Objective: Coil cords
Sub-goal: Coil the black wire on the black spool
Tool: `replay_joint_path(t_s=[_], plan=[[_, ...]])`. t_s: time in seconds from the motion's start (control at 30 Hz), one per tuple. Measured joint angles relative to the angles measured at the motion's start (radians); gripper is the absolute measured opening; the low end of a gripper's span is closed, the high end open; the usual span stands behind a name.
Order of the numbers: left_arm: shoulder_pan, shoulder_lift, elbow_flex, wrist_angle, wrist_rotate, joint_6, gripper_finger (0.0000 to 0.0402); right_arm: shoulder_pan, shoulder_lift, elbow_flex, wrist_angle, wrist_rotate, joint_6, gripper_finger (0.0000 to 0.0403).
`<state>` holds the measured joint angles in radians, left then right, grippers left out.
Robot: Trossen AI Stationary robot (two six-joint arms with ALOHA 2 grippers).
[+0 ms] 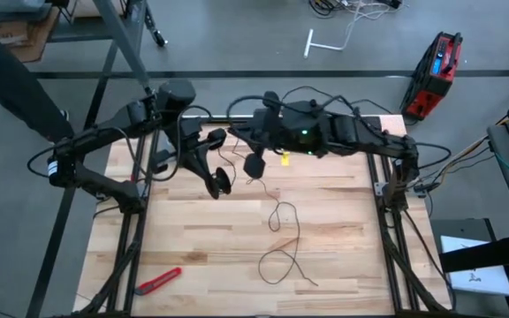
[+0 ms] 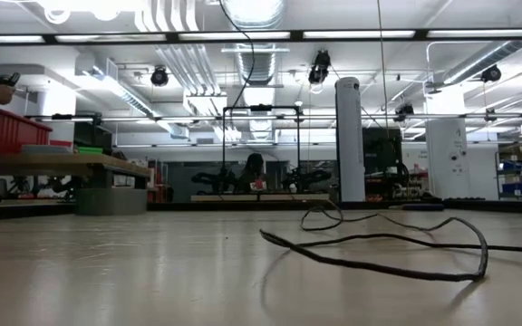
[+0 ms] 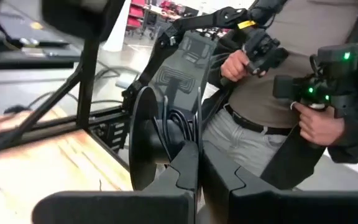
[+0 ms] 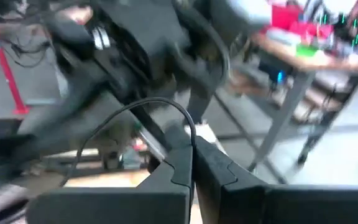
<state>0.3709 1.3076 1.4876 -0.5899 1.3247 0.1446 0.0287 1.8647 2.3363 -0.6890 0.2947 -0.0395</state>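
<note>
Above the table's (image 1: 193, 238) far half, the left hand (image 1: 222, 183) grips the reel (image 3: 151, 140) beside the right hand (image 1: 254, 165) pinching the cord (image 1: 283, 231), whose slack trails toward the near edge.

Left hand (image 3: 199, 163) partly hides the reel (image 3: 151, 140).

You will find no text, label, brand, number or sign that can be read in any of the views. The sheets of paper (image 1: 475, 265) on the stand well off to the side of the right gripper (image 1: 253, 165) carry marks too small to make out.
</note>
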Motion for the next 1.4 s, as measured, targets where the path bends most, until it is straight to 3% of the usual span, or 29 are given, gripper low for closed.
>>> replay_joint_path(t_s=[0.23, 0.43, 0.67, 0.87, 1.2, 1.4], plan=[[-0.024, -0.005, 0.000, 0.189, 0.063, -0.020, 0.0000, -0.026, 0.001, 0.000, -0.082, -0.080, 0.189, 0.0000], [-0.029, -0.005, 0.000, 0.355, 0.081, -0.098, 0.0000, -0.076, 0.003, -0.001, -0.126, -0.286, 0.378, 0.0000], [-0.059, -0.005, 0.001, 0.546, 0.081, -0.195, 0.0000, -0.086, 0.052, -0.004, -0.143, -0.476, 0.433, 0.0000], [-0.059, -0.013, -0.044, 0.520, 0.066, -0.242, 0.0000, -0.068, 0.042, -0.003, -0.134, -0.485, 0.363, 0.0000], [-0.047, -0.061, -0.284, 0.518, -0.027, -0.243, 0.0000, -0.028, -0.004, -0.002, -0.176, -0.485, 0.283, 0.0000], [-0.047, -0.098, -0.334, 0.721, -0.044, -0.356, 0.0000, -0.005, -0.018, -0.002, -0.255, -0.486, 0.291, 0.0000]])
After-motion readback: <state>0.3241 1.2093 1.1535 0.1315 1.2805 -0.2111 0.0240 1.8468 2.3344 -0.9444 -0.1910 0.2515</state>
